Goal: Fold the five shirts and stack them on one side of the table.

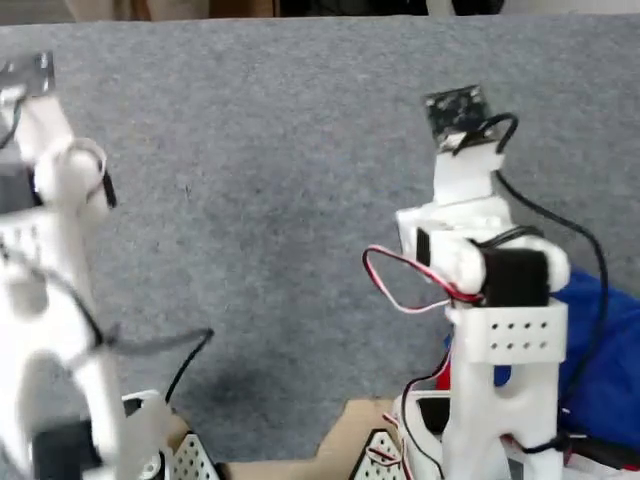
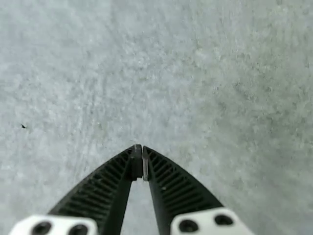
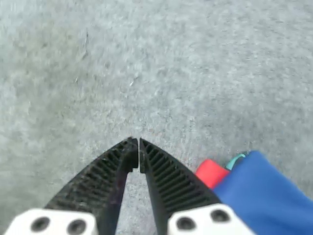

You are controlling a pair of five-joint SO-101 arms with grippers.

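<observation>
A pile of shirts lies at the table's near right edge: a blue shirt (image 1: 605, 350) on top, with a bit of red cloth (image 1: 443, 372) under it. In the right wrist view the blue shirt (image 3: 264, 196) overlaps a red shirt (image 3: 211, 172) and a sliver of teal cloth (image 3: 235, 160). My right gripper (image 3: 136, 143) is shut with nothing in it, hovering over bare felt just beside that pile. My left gripper (image 2: 138, 149) is shut and holds nothing, above plain grey felt.
Grey felt (image 1: 270, 180) covers the table. The two white arms stand near the front, one at the left (image 1: 55, 250) and one at the right (image 1: 490, 290) with red and black cables. A bare wooden strip (image 1: 345, 440) shows at the front edge.
</observation>
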